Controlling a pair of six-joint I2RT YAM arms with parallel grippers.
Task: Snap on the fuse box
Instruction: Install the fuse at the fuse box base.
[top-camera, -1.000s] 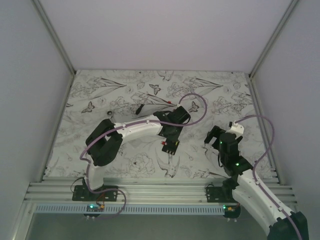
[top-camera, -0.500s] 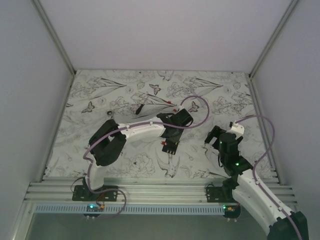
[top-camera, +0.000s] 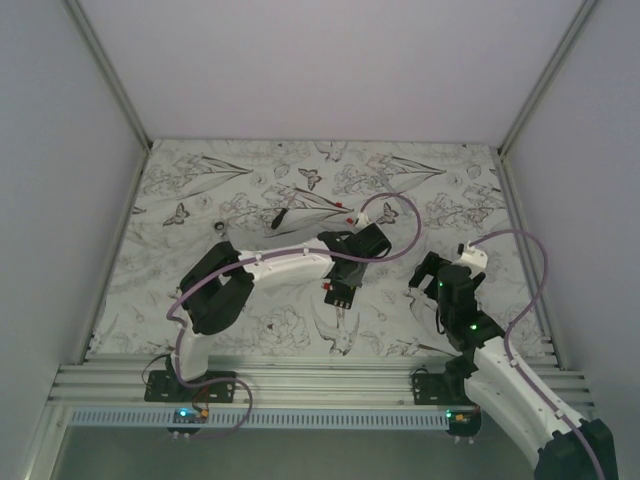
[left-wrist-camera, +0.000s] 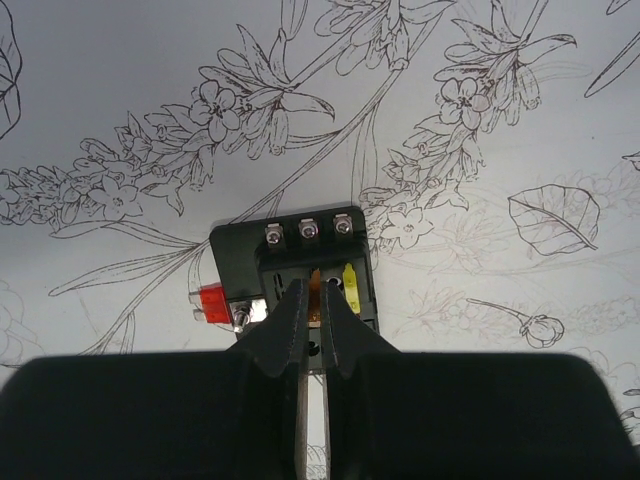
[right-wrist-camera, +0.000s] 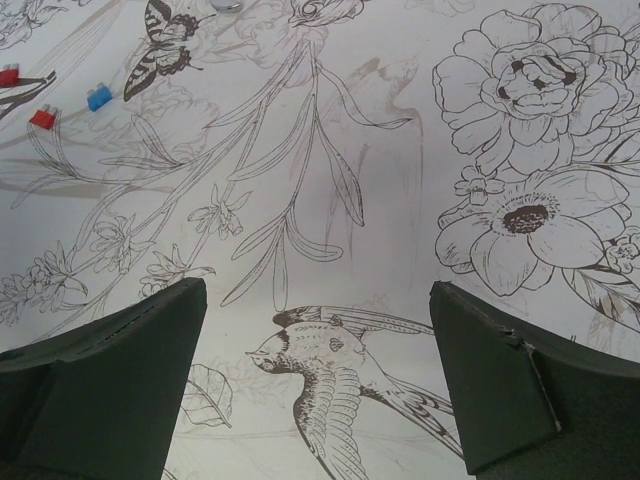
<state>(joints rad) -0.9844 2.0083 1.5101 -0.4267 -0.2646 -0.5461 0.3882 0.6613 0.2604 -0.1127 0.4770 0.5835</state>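
Pale walls on three sides; bench (top-camera: 200, 170) covered in a black-and-white print of flowers, butterflies and birds.

Left arm (top-camera: 280, 262): reaches from its base at 7 o'clock toward bench centre, wrist over the fuse box. Left jaws point down at the box and are pinched almost together, with only a thin slit between them. Their tips are at the box's slots, just beside a yellow fuse (left-wrist-camera: 349, 285). An orange bit shows between the tips; cannot tell whether it is gripped.

Right arm (top-camera: 500, 365): comes up from 5 o'clock and stops at about 4 o'clock, well apart from the box. Right jaws are spread wide with nothing between them, hanging above a printed bird.

Fuse box (top-camera: 342, 292): black, lies flat on the bench near centre, a little toward 6 o'clock. Left wrist view shows the fuse box (left-wrist-camera: 250, 255) with three screws along its 12 o'clock edge and a red piece (left-wrist-camera: 212, 300) at its 9 o'clock side.

Black stick (top-camera: 280, 217): lies at 11 o'clock from the box, apart from it.

Loose fuses, right wrist view, at 10 o'clock: two red (right-wrist-camera: 42, 118), one blue (right-wrist-camera: 98, 98), near each other.
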